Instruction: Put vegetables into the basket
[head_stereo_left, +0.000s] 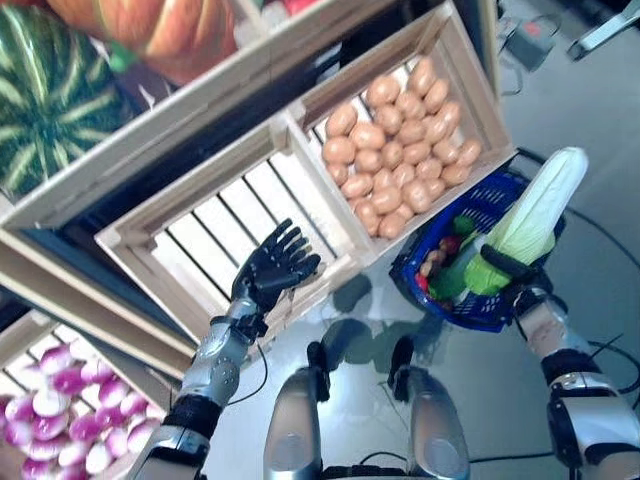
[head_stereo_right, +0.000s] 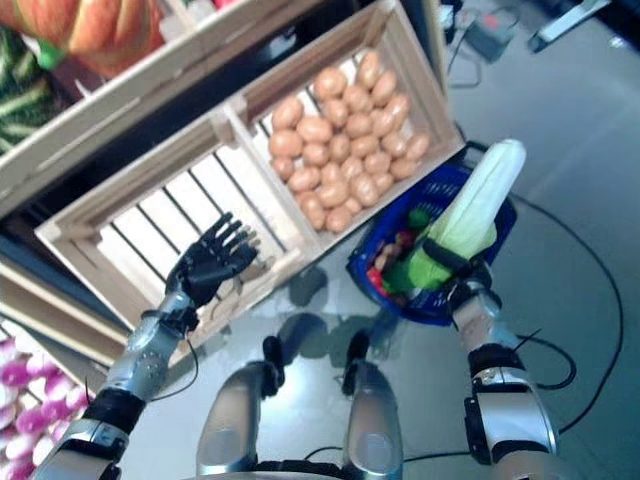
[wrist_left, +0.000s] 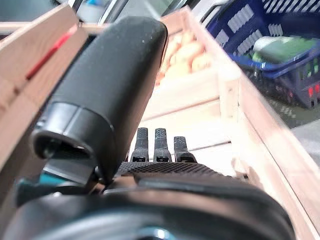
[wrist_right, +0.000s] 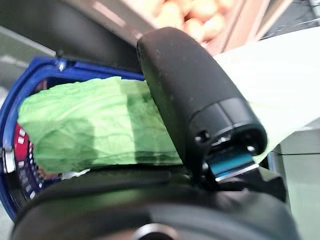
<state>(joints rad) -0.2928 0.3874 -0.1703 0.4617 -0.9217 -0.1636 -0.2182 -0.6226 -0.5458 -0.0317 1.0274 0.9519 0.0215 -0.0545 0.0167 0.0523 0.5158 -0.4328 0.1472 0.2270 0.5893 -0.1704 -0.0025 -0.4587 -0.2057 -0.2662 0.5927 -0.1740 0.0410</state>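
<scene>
Overhead, no writing could be read anywhere. The right hand (head_stereo_left: 512, 272) gripped a long pale-green cabbage (head_stereo_left: 530, 215), its leafy end over the blue plastic basket (head_stereo_left: 500, 195) standing on the grey floor (head_stereo_right: 560, 120). The left hand (head_stereo_left: 272, 265) hovered with fingers spread above an empty slatted wooden crate (head_stereo_left: 215, 235), beside a crate of brown potatoes (head_stereo_left: 400, 140).

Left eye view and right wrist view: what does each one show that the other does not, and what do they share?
Only the left eye view shows the left hand, open over the empty crate, plus the watermelon, the pumpkin and the turnips.

Only the right wrist view shows the thumb lying across the cabbage from close up.

Both show the right hand gripping the cabbage above the blue basket, and the potatoes.
</scene>
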